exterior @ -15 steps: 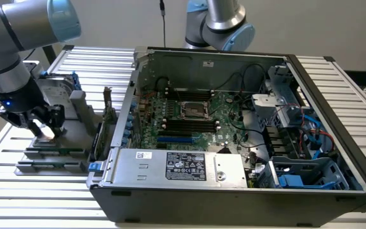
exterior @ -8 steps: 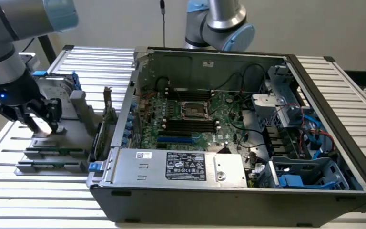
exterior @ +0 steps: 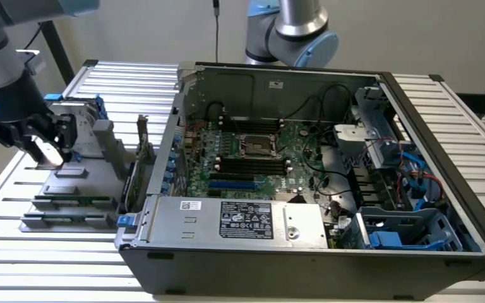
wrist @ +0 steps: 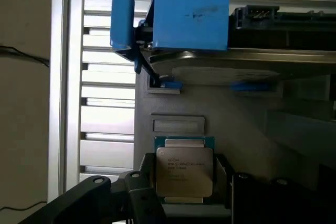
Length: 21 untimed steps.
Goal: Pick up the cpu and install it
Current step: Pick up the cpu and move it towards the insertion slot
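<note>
The cpu (wrist: 185,170), a small square chip with a silver-grey top plate and printed text, sits between my gripper's (wrist: 185,182) two dark fingers (wrist: 146,179), which press against its opposite edges. In the exterior view my gripper (exterior: 45,151) hangs just above the grey tray block (exterior: 86,189) at the exterior view's left, with the bright cpu (exterior: 47,153) in it. An empty rectangular recess (wrist: 178,125) lies in the tray just beyond the chip. The motherboard's open cpu socket (exterior: 255,146) lies inside the computer case (exterior: 310,252), well off to the exterior view's right.
A silver hard drive in a blue bracket (wrist: 191,22) stands on the tray close ahead of the gripper, also seen as the hard drive (exterior: 78,123). Upright grey blocks (exterior: 106,136) and the case's wall (exterior: 162,158) stand between gripper and socket. A second arm (exterior: 289,31) rises behind the case.
</note>
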Each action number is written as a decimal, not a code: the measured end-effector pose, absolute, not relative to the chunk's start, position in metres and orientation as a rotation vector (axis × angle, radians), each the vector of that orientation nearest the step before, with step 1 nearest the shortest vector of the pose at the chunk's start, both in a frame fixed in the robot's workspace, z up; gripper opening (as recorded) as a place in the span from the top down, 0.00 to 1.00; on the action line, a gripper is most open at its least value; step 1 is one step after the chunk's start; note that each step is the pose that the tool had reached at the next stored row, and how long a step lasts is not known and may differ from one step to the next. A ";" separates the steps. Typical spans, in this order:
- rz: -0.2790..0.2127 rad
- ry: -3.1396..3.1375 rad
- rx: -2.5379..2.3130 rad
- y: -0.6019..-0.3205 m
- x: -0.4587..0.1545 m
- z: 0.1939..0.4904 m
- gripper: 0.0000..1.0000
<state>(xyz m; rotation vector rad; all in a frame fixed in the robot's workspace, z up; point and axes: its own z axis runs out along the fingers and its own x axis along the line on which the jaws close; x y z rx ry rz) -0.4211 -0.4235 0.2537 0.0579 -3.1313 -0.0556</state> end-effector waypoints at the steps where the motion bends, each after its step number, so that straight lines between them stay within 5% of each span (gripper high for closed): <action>1: -0.056 -3.131 0.058 -0.424 -0.420 0.258 0.45; 21: -0.065 -3.126 0.088 -0.424 -0.387 0.349 0.45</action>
